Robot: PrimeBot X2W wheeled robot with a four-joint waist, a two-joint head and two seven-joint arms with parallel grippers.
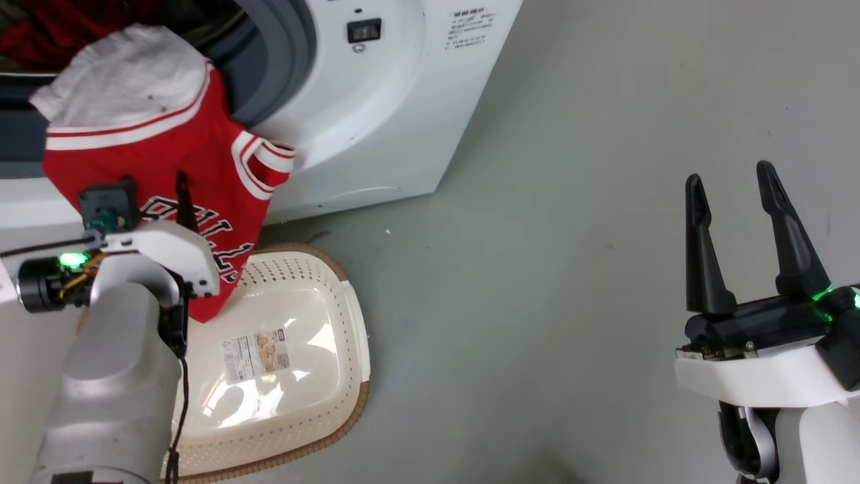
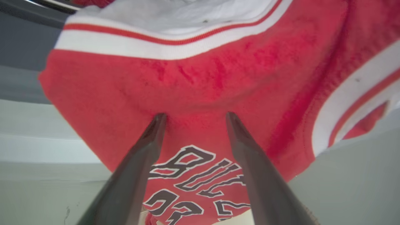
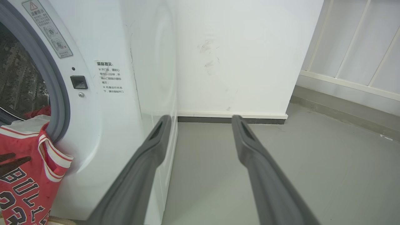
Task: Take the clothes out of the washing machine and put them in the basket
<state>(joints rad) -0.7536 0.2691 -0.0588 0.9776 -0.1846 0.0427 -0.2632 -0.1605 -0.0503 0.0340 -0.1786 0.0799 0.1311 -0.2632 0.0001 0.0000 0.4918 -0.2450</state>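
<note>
1. Jaws of the left gripper (image 2: 195, 117) stand wide with nothing between them. Its fingertips (image 2: 161, 120) sit at the red cloth just above the lettering; whether they press it I cannot tell. I judge the spread is meant for pinching a fold of the hanging fabric.
2. The right gripper (image 1: 729, 175) is likewise spread and empty, well off to the side of the washing machine (image 1: 376, 101). It is probably parked there to leave the left arm room.
3. The basket (image 1: 354, 316) sits at the foot of the machine, below its opening, so whatever is pulled out can drop straight in.
4. The clothes (image 1: 168, 154) hang over the lower lip of the machine's opening. The white inside is turned up at the top, and the hem dangles down the front panel over the basket's end nearest the machine. The drape across the grey seal (image 1: 282, 67) seems to hold them there.
5. Farthest in, behind the seal, more red cloth lies in the drum (image 3: 18, 81), so the jersey looks only partly out.
</note>
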